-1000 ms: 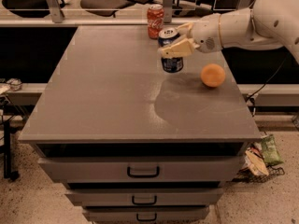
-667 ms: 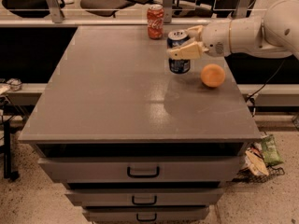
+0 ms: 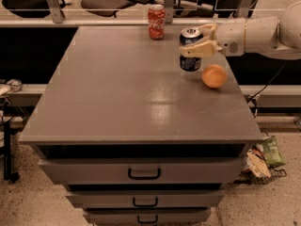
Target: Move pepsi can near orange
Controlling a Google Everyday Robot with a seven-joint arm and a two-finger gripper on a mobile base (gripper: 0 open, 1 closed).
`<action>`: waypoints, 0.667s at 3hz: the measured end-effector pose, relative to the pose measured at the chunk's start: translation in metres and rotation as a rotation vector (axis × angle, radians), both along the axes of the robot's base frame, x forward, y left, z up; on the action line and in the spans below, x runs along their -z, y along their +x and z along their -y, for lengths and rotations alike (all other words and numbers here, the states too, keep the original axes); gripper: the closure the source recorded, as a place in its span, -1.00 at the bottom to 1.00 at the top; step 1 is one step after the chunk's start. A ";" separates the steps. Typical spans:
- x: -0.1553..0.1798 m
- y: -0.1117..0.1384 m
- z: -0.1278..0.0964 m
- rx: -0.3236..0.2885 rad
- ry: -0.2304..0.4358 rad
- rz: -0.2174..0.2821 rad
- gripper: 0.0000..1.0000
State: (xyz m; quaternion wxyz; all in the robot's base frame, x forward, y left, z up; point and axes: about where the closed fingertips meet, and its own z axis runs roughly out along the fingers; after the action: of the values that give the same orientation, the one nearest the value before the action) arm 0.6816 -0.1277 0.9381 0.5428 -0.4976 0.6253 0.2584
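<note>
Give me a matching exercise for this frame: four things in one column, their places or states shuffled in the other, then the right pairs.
Things
1. pepsi can
2. orange
3. red can
4. gripper

Places or states
A. upright and alone at the far edge of the table
B. between the gripper's fingers
C. on the table, nearest its right edge
D. reaching in from the right, opening around a can

Pairs: 1-B, 2-C, 3-A, 4-D
</note>
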 end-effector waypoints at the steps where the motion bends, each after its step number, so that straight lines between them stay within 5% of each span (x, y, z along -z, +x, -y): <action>1: 0.002 -0.002 0.010 0.014 0.046 0.018 -0.25; 2: 0.011 -0.003 0.013 0.024 0.088 0.019 -0.72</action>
State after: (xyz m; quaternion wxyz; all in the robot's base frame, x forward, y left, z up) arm 0.6783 -0.1409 0.9267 0.5731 -0.4682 0.6142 0.2741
